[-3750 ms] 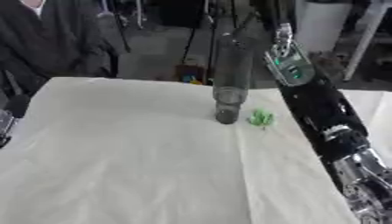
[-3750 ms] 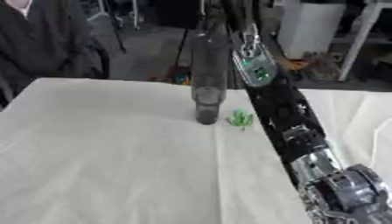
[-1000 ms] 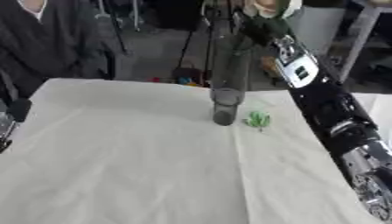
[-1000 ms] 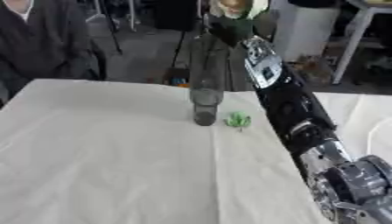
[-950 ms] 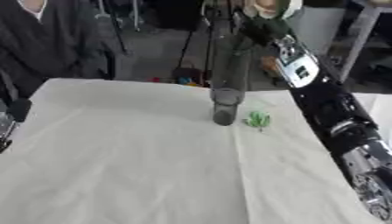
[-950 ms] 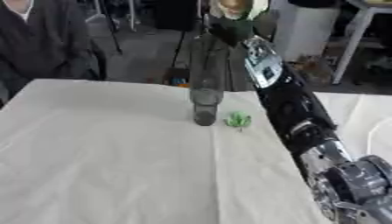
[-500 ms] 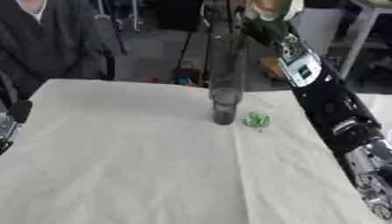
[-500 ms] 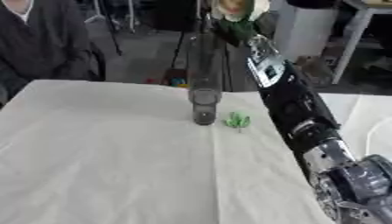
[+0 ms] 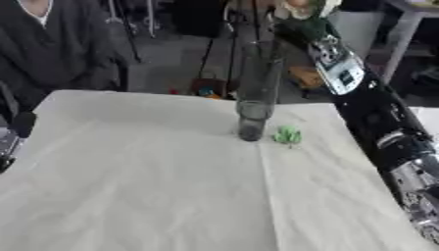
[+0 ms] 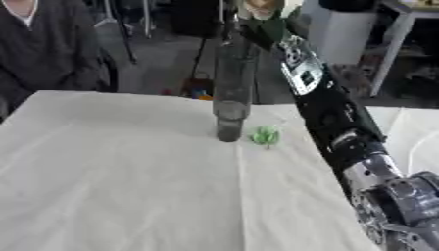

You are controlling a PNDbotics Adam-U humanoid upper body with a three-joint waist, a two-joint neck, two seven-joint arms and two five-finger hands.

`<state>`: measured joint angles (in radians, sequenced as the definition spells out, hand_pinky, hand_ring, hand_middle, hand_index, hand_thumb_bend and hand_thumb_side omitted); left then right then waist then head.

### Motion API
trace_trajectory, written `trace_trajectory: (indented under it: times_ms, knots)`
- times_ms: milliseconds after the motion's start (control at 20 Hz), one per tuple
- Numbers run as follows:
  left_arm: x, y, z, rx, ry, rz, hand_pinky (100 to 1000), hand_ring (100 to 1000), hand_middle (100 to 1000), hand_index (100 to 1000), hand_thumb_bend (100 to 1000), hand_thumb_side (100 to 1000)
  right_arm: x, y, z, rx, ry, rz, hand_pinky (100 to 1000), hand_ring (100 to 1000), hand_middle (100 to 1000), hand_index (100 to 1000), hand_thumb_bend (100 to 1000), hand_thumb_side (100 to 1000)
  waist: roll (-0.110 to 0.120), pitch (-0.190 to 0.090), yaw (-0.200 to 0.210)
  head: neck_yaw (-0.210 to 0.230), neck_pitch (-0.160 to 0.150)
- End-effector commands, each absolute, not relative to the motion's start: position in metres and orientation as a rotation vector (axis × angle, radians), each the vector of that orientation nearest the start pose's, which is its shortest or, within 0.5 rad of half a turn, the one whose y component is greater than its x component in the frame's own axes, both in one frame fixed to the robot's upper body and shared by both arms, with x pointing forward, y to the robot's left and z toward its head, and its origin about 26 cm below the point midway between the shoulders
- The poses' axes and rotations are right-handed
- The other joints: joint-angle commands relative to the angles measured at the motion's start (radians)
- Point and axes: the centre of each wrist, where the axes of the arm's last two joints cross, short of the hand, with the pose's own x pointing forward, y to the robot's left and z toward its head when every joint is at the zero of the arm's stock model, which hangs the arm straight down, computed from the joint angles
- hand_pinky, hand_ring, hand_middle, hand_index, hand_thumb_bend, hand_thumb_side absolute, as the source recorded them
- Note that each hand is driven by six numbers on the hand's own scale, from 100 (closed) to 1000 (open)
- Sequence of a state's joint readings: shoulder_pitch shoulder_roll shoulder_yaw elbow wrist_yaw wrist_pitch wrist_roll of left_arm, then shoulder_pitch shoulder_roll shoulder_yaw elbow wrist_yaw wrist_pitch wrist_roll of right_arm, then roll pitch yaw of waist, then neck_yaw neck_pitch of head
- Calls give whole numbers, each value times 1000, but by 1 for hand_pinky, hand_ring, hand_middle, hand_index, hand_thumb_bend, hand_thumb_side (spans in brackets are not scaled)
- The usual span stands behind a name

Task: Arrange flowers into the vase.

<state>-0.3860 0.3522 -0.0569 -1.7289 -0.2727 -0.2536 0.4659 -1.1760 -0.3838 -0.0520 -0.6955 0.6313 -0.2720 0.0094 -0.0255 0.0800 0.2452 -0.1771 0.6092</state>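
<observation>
A tall clear vase [image 9: 254,105] stands upright on the white-covered bench [image 9: 146,186], toward its far edge. Just beside the vase's base, on its right, a small green sprig [image 9: 288,134] lies on the cloth, apart from the glass. The right arm reaches up past the vase from the right, and the right robot hand [image 10: 267,29] sits above and slightly right of the vase's mouth, with a pale flower head [image 10: 260,7] showing at the top of it. It looks as if the flower is held there, but whether the fingers are clenched round the stem or released cannot be told. At the bench's left edge, well apart from the vase, a dark part that may be the left robot hand [image 9: 12,137] shows; its state cannot be told either.

The likely risk is the narrow mouth: if the stem comes down off-centre it could catch the rim and tip the tall vase, or the forearm could brush it sideways. The stray sprig may also get swept off
</observation>
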Motion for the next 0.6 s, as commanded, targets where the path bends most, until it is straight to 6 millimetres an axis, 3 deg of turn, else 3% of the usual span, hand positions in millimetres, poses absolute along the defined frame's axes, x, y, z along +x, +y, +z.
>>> trace_trajectory:
  times_ms: [50, 350, 600]
  knots:
    - [346, 267, 173, 631, -2471, -133, 601, 429, 468, 391, 743, 330, 509, -281, 276, -831, -2001, 839, 594, 695, 515, 525, 100, 813, 4, -17, -2, 3, -4]
    - [346, 268, 172, 633, -2470, -133, 601, 429, 468, 391, 744, 330, 509, -280, 274, -825, -1990, 884, 607, 730, 562, 560, 100, 809, 5, -18, -2, 6, -2]
    - [346, 268, 172, 635, -2469, -133, 602, 429, 468, 390, 745, 331, 509, -279, 273, -811, -1959, 991, 655, 786, 638, 675, 100, 805, 4, -18, -3, 8, 0]
